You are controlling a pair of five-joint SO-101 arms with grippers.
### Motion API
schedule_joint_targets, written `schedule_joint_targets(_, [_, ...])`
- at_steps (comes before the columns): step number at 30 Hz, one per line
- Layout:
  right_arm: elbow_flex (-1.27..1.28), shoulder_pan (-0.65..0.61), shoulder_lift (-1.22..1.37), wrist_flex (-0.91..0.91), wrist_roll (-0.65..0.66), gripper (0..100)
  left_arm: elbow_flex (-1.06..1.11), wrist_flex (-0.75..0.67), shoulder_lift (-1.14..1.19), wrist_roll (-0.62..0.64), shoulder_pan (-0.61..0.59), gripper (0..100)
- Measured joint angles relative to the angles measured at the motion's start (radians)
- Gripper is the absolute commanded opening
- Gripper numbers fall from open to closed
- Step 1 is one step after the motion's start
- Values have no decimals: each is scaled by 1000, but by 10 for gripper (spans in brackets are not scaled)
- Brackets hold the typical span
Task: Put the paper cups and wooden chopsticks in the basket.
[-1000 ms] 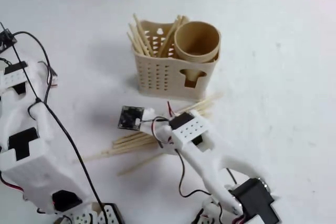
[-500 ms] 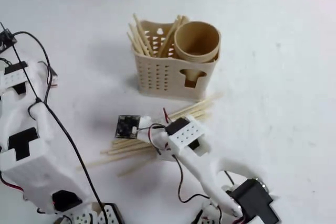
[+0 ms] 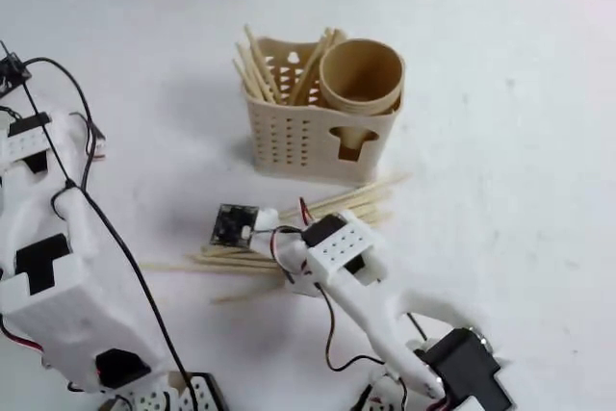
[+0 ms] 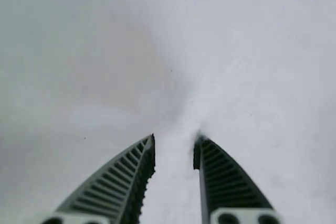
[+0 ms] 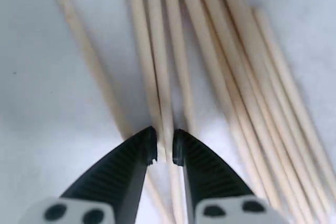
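One basket (image 3: 308,141), stacked paper cups (image 3: 361,74), many chopsticks (image 3: 231,259)

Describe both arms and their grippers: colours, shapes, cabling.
Both arms are white printed shells with black servo blocks. The left arm carries a long black cable; the right arm has thin red and black wires and a perforated white plate. The left gripper and right gripper have dark, ribbed, tapering fingers on pale bases with round holes.

Left arm (image 3: 48,276) sits folded back, its tool (image 4: 174,142) aimed downward, fingers slightly parted. Right arm (image 3: 385,310) stretches forward, its tool (image 5: 164,137) pinching one chopstick (image 5: 165,124) between its tips.
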Motion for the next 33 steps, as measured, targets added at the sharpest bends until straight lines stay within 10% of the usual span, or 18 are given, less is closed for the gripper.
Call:
schedule_joint_targets(10, [-37, 64, 2, 21, -92, 22, 0, 0, 0, 0, 0, 139])
schedule_joint_targets(20, [-66, -166, -152, 269, -18, 22, 0, 0, 0, 0, 0, 139])
schedule_joint_targets(33, [-94, -195, 95, 124, 46, 119, 0, 0, 0, 0, 0, 139])
